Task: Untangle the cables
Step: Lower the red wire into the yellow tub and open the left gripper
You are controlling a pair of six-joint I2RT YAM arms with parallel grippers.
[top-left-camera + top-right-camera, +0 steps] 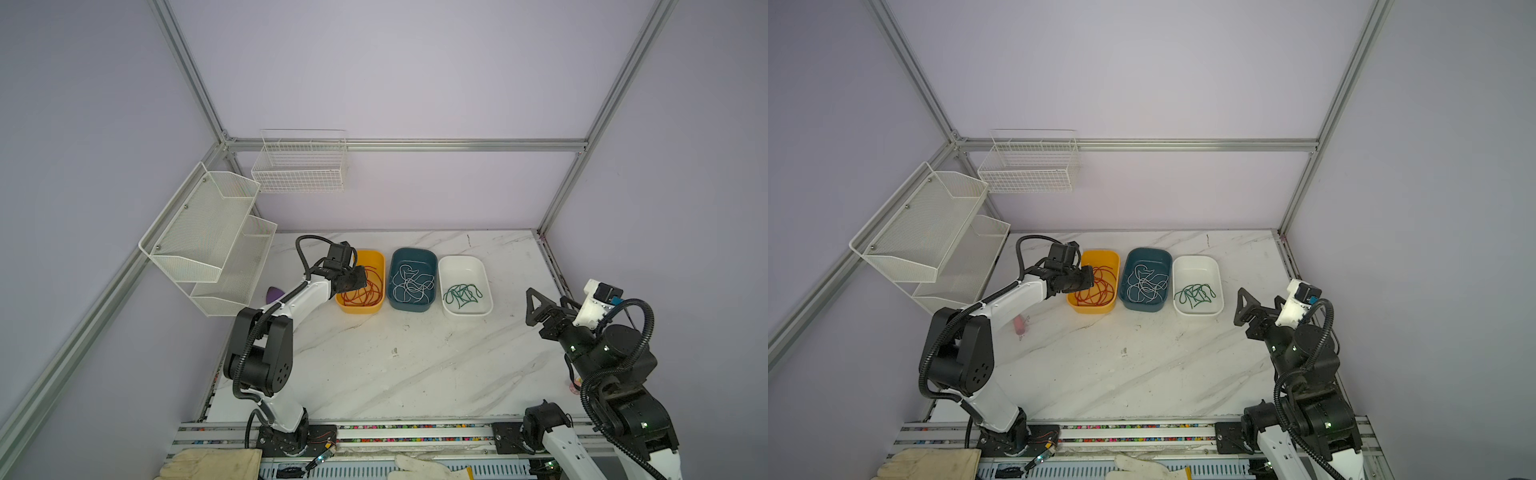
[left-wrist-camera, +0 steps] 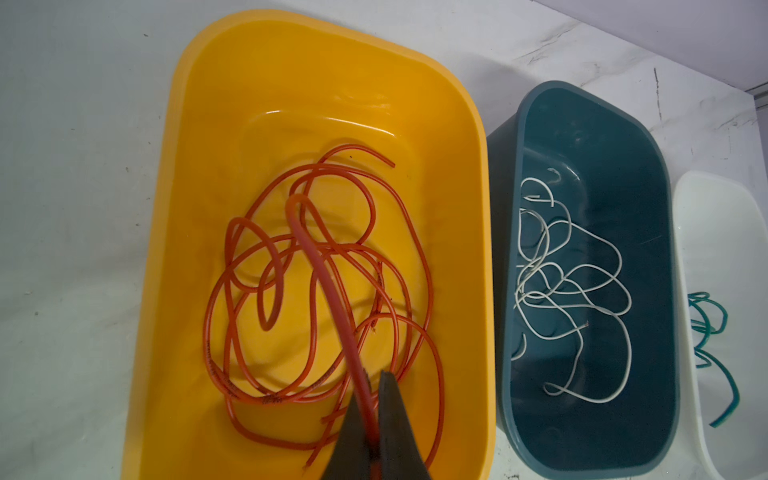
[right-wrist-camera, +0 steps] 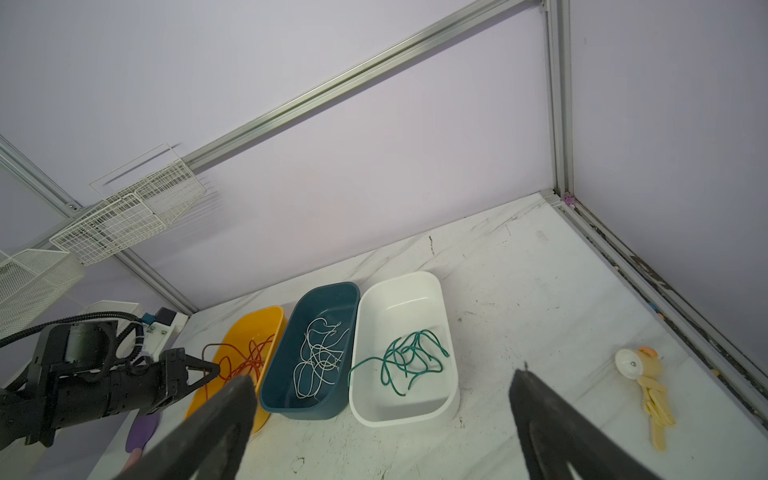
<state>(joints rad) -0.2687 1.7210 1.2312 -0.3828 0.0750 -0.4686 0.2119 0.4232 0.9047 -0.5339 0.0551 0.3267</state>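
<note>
Thin looping cables (image 2: 320, 270), red, white, green

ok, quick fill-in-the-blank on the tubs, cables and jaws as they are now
1. The dark teal plastic tub holds thin ____ cables.
2. The white plastic tub holds thin ____ cables.
3. The ____ jaws are shut on a thin red cable above the yellow plastic tub.
4. The right jaws stand ____, holding nothing.
Missing: white; green; left; open.
</note>
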